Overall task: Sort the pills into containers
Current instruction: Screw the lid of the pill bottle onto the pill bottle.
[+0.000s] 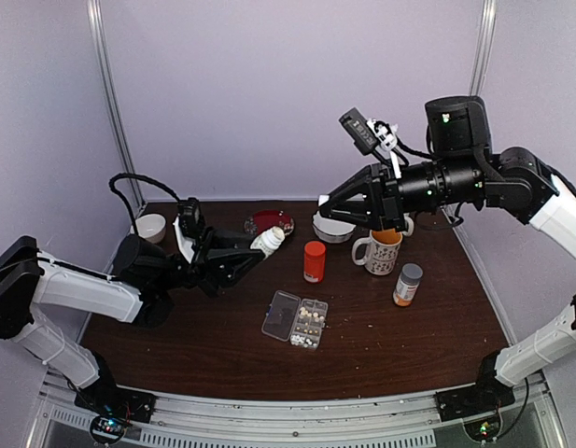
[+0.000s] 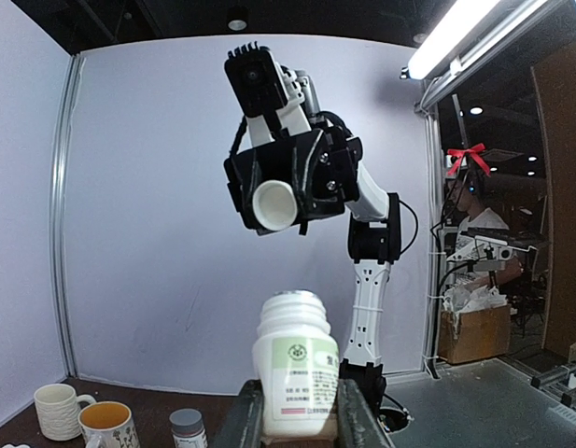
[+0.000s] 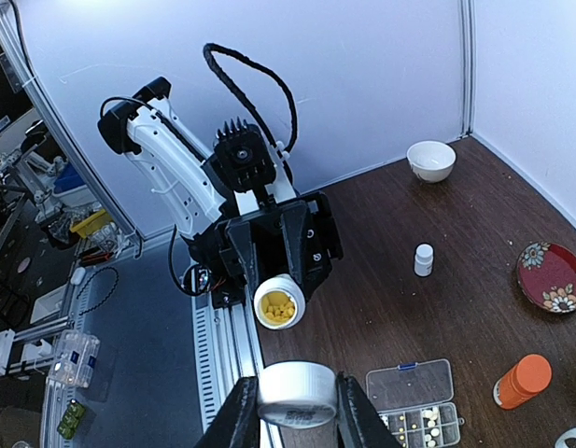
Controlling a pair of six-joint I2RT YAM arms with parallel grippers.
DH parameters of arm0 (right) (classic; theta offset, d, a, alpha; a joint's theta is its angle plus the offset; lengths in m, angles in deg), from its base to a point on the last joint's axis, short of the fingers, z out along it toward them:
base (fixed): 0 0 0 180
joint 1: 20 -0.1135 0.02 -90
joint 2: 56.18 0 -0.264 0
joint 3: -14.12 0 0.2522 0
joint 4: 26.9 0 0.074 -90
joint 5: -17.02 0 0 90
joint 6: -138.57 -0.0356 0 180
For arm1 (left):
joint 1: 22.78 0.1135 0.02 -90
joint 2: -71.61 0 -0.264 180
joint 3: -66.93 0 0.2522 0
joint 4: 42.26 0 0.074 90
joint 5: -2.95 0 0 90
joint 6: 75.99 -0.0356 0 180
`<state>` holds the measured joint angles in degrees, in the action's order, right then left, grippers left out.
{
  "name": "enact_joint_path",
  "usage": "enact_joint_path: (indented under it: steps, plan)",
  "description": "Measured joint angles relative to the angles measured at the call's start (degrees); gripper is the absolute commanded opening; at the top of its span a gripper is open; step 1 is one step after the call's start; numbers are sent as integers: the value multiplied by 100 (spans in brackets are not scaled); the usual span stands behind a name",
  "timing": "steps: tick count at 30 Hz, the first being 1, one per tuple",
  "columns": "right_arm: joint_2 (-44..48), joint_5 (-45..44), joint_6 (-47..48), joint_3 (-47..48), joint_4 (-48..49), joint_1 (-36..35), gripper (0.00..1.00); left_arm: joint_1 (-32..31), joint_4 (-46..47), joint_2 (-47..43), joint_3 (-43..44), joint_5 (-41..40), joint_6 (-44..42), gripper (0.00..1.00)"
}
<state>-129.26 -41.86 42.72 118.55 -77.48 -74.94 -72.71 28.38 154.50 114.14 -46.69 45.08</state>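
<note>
My left gripper (image 1: 259, 245) is shut on an open white pill bottle (image 1: 269, 240), held tilted above the table's left half. In the right wrist view its mouth shows yellowish pills (image 3: 278, 306) inside. My right gripper (image 3: 296, 401) is shut on the bottle's white cap (image 3: 297, 392), held high over the back middle (image 1: 327, 207). The clear pill organizer (image 1: 295, 319) lies open on the table between the arms, with small pills (image 3: 428, 422) in several cells of one half. In the left wrist view the bottle (image 2: 295, 364) stands between the fingers (image 2: 253, 411).
An orange bottle (image 1: 314, 261), a mug with an orange inside (image 1: 378, 250) and a grey-capped bottle (image 1: 407, 284) stand to the right of centre. A red plate (image 1: 270, 222) and two white bowls (image 1: 150, 227) (image 1: 332, 227) sit at the back. A small white bottle (image 3: 423, 259) stands on the left side.
</note>
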Motion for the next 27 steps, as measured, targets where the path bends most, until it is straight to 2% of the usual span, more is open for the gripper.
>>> enact_joint_path:
  steps: [10, 17, 27]
  plan:
    - [-839, 157, 494, 903, -1016, -153, 0, -98, -92, 0, 76, 107, 17, 0]
    - [-1335, 291, 874, 1434, -1569, -308, 0, -129, -511, -7, 275, 127, 4, 0]
    - [-1539, 374, 1067, 1659, -1904, -407, 0, -162, -885, -9, 321, 190, -44, 0]
